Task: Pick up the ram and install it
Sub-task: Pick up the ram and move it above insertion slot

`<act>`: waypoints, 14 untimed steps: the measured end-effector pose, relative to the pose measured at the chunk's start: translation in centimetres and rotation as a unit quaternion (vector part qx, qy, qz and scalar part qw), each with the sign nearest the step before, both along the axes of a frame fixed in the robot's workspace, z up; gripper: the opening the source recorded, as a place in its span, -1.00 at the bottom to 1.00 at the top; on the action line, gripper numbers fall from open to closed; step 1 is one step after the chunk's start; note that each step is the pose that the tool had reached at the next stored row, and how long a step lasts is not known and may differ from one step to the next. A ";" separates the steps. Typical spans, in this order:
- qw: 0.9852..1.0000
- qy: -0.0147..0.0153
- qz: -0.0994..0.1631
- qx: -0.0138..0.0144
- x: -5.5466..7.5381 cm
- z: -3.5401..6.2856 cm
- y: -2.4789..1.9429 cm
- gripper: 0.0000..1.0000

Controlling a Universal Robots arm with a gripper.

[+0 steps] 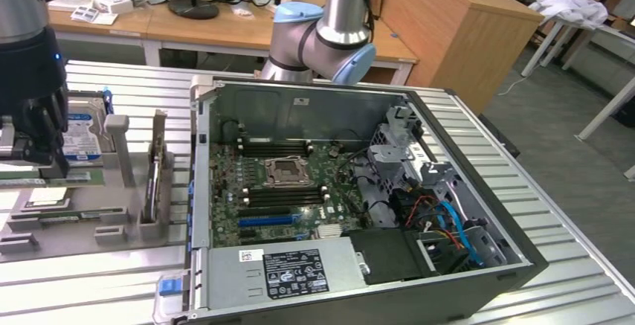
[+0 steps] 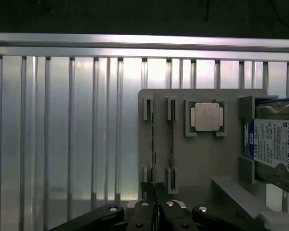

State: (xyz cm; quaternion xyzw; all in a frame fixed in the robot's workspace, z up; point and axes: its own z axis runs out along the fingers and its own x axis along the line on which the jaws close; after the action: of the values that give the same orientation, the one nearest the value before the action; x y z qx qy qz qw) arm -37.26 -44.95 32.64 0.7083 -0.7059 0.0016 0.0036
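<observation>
Closed gripper (image 2: 154,190) pinches edge-on ram (image 2: 153,139) raised above grey holder (image 2: 202,159) slot; processor chip (image 2: 205,117) and hard drive (image 2: 274,149) sit alongside.

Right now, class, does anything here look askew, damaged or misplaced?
Nothing stands out. The ram hangs straight above the grey holder with the hand shut on it, and the processor chip sits square in its pocket.

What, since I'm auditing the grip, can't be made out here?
ram: edge-on in the wrist view, label face hidden.
gripper: its fingers cover the contact with the ram, wrist view.
hard drive: cut off by the wrist view's edge.
memory slots: too small in the exterior view to tell latches.
</observation>
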 end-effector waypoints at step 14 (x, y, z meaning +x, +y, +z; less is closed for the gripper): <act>1.000 0.000 0.000 0.000 0.0 1.66 0.00 -0.76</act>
State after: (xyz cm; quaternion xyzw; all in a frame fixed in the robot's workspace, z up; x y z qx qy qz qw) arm -37.26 -44.94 34.30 0.7083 -0.7059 0.0016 0.0035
